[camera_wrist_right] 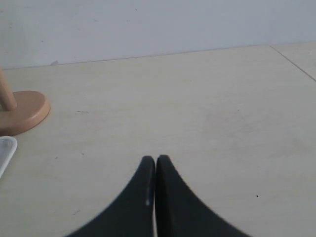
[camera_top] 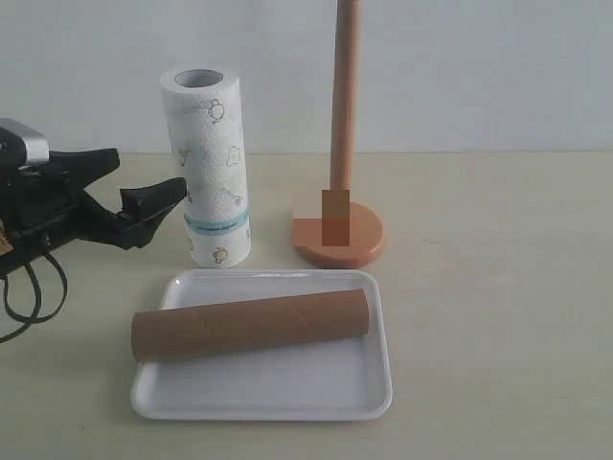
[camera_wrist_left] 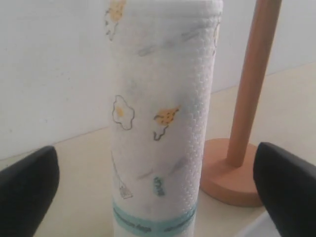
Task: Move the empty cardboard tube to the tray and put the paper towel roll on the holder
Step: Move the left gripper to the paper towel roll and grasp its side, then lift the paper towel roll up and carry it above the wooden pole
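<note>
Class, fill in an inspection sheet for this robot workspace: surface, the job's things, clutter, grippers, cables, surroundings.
Surface: pale beige table, smooth.
Job's things: the empty cardboard tube lies in the tray; the paper towel roll stands upright on the table behind the tray; the holder stands beside the roll, nothing on its pole.
Clutter: nothing seen.
Grippers: left gripper open, fingers just short of the roll, not touching it; right gripper shut, over the table.
Cables: a black cable loops below the left arm.
Surroundings: plain white wall behind.
</note>
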### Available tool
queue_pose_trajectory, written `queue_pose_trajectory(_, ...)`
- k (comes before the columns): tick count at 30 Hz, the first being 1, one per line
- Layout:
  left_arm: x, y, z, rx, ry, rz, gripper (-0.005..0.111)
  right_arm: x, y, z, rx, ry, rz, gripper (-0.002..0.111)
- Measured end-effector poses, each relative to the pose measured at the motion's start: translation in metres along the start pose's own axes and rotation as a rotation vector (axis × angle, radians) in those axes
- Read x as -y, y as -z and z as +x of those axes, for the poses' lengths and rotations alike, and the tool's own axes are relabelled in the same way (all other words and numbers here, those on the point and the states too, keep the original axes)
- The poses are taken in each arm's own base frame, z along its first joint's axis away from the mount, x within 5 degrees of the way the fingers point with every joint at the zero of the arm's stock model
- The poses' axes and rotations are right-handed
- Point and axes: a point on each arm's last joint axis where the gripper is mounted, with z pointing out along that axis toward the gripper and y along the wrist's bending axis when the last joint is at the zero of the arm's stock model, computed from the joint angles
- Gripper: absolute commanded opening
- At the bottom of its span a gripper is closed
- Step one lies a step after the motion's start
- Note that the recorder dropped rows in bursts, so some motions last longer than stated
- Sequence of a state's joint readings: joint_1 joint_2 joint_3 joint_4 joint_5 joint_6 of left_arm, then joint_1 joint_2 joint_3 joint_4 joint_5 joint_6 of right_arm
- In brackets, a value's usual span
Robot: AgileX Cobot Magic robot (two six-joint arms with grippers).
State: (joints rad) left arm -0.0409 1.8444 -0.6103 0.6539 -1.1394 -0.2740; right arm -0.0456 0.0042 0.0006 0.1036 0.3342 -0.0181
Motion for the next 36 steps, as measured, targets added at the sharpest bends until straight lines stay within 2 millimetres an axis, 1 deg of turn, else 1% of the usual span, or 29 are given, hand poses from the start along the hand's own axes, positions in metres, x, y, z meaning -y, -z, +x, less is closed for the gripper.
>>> queue_pose_trajectory(4, 0.002, -0.01, 0.005, 0.01, 0.006, 0.026, 0.11, 0.0, 0.0, 0.0, 0.0, 0.0, 0.0, 0.0)
queue_pose_trajectory(13, 0.003, -0.043, 0.02, 0.007, 0.008, 0.076, 0.11, 0.0, 0.0, 0.0, 0.0, 0.0, 0.0, 0.0)
queue_pose_trajectory(16, 0.0, -0.056, 0.023, 0.018, 0.011, 0.067, 0.11, 0.0, 0.0, 0.0, 0.0, 0.0, 0.0, 0.0)
queue_pose_trajectory(22, -0.014, -0.082, 0.027, 0.011, 0.015, 0.047, 0.11, 0.0, 0.0, 0.0, 0.0, 0.0, 0.0, 0.0)
queue_pose_trajectory(27, -0.014, -0.094, 0.027, 0.018, 0.012, 0.064, 0.109, 0.0, 0.0, 0.0, 0.0, 0.0, 0.0, 0.0)
queue_pose_trajectory(28, -0.013, -0.096, 0.025, 0.021, 0.007, 0.069, 0.107, 0.0, 0.0, 0.0, 0.0, 0.0, 0.0, 0.0)
queue_pose_trajectory(30, -0.012, -0.1, 0.023, 0.018, 0.0, 0.071, 0.089, 0.0, 0.0, 0.0, 0.0, 0.0, 0.0, 0.0)
queue_pose_trajectory(32, -0.013, -0.101, 0.024, 0.007, -0.004, 0.066, 0.07, 0.0, 0.0, 0.0, 0.0, 0.0, 0.0, 0.0)
queue_pose_trajectory(34, -0.013, -0.101, 0.024, 0.006, -0.003, 0.066, 0.047, 0.0, 0.0, 0.0, 0.0, 0.0, 0.0, 0.0)
queue_pose_trajectory(36, -0.014, -0.101, 0.024, 0.007, -0.002, 0.059, 0.026, 0.0, 0.0, 0.0, 0.0, 0.0, 0.0, 0.0)
